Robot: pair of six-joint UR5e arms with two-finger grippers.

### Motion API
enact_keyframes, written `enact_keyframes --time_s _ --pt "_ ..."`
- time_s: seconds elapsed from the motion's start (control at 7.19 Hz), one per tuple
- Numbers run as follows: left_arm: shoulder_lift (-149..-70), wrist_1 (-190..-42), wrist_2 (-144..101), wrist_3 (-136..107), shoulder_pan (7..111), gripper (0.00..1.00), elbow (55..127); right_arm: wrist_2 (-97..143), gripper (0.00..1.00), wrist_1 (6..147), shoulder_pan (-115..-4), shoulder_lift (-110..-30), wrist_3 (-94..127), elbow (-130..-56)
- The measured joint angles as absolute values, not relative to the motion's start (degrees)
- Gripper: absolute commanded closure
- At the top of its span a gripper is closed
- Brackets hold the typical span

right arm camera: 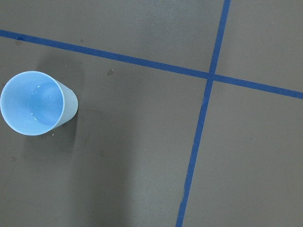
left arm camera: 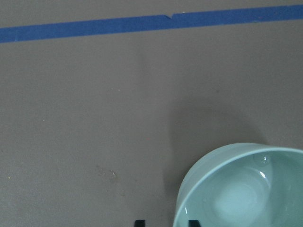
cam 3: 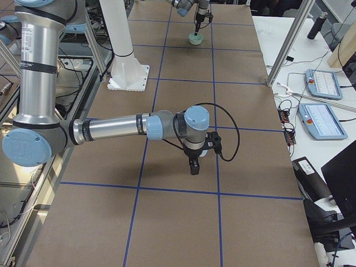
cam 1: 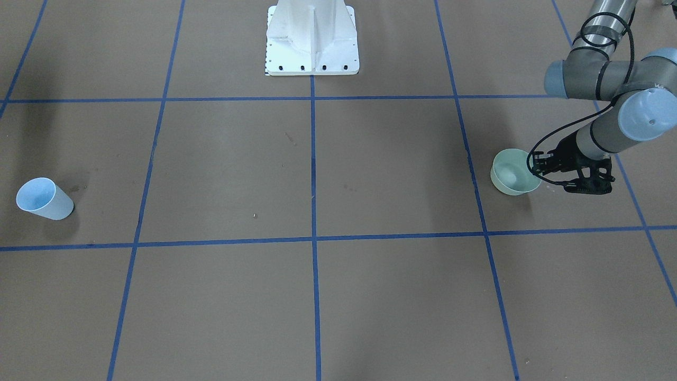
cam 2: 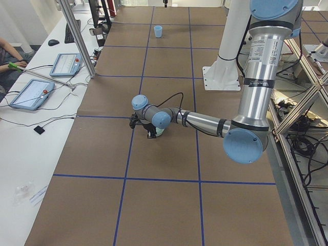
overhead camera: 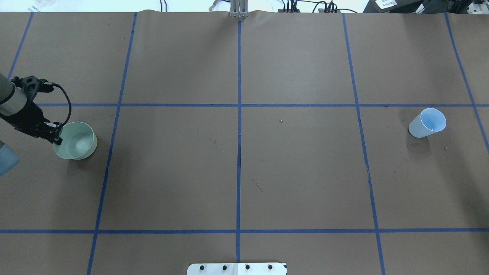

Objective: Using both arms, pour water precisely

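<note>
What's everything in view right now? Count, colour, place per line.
bowl: one, pale green, upright, robot's left end of the table.
cup: one, light blue, upright, robot's right end.
table: one, brown paper, blue tape grid.
pedestal: one, white, centre of the robot-side edge.
tablets: two, grey-blue, operators' bench.
left gripper: black, closing, fingers astride the bowl's rim.
right gripper: black, above the table near the cup; open or shut unclear.
</note>
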State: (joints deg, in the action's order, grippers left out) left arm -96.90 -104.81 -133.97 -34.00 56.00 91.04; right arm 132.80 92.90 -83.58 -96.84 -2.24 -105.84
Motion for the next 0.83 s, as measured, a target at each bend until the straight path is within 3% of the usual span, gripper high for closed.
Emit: enact_keyframes --time_s 0.42,0.83 --pt "-99.2 -104.1 -140.3 -38.0 56.0 1.00 94.8 132.7 0.00 92.9 -83.6 -96.7 -2.3 -106.1" --pt "-110.7 -104.0 -140.5 -56.1 51.2 1.00 96.7 132.7 0.00 92.9 -83.6 -96.6 -2.3 -106.2"
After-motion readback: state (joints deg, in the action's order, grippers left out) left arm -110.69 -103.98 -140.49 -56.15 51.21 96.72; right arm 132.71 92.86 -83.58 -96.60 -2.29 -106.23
